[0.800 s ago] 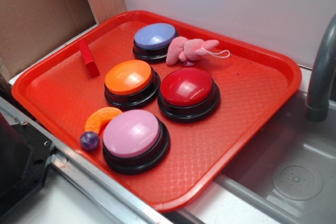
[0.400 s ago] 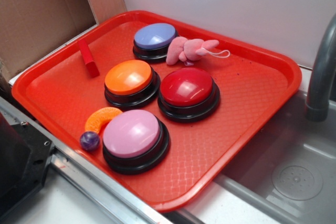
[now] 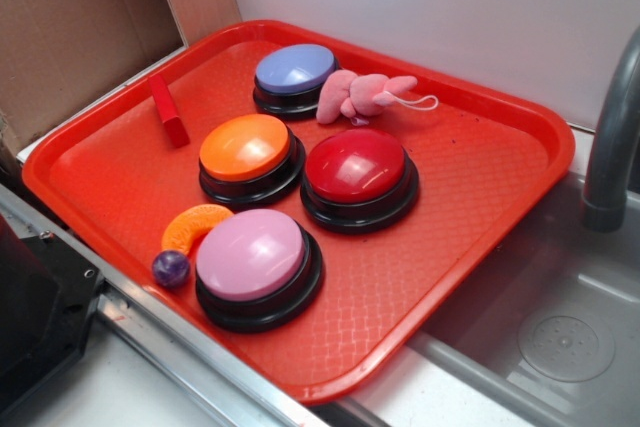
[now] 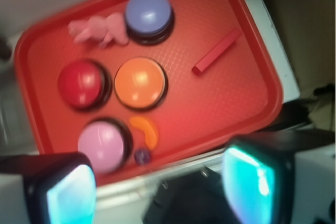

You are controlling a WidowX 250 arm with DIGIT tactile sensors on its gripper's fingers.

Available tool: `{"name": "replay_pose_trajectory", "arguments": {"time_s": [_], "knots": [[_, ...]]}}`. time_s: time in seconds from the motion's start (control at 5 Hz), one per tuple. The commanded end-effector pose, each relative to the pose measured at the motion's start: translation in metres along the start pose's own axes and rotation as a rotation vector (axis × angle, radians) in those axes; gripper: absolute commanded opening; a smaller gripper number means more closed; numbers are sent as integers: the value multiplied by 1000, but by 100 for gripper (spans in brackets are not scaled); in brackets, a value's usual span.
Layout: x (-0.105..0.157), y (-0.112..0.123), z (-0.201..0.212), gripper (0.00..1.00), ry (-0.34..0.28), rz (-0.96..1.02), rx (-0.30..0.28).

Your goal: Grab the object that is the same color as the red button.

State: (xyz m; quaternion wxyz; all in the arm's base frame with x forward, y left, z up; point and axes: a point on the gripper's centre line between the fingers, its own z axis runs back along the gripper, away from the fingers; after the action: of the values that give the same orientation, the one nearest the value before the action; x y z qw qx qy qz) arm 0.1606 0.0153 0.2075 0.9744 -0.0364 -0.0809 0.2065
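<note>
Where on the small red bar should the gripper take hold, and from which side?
Probably from above, at the middle of the red bar, jaws across its narrow width. It lies flat on the tray, long and thin, with free space along both long sides.

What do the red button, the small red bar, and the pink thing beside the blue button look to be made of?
Red button: glossy dome, likely hard plastic going by its sharp highlights, on a black base.
Red bar: matte and sharp-edged, solid; painted wood or plastic, can't tell which.
Pink toy: soft, fuzzy plush fabric with a white cord loop.
All sit on a textured red tray.
</note>
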Motion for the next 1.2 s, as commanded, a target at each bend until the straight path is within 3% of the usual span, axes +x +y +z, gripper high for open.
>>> {"name": "replay_pose_trajectory", "arguments": {"time_s": [0.0,0.4,0.6,0.8,1.0], "knots": [[45,39,-71,100,-138,412,75],[66,68,-134,100,-192,592,164],[69,76,-157,100,-169,653,186],[66,81,-170,100,-195,685,198],[65,87,-185,100,-163,691,191]]}}
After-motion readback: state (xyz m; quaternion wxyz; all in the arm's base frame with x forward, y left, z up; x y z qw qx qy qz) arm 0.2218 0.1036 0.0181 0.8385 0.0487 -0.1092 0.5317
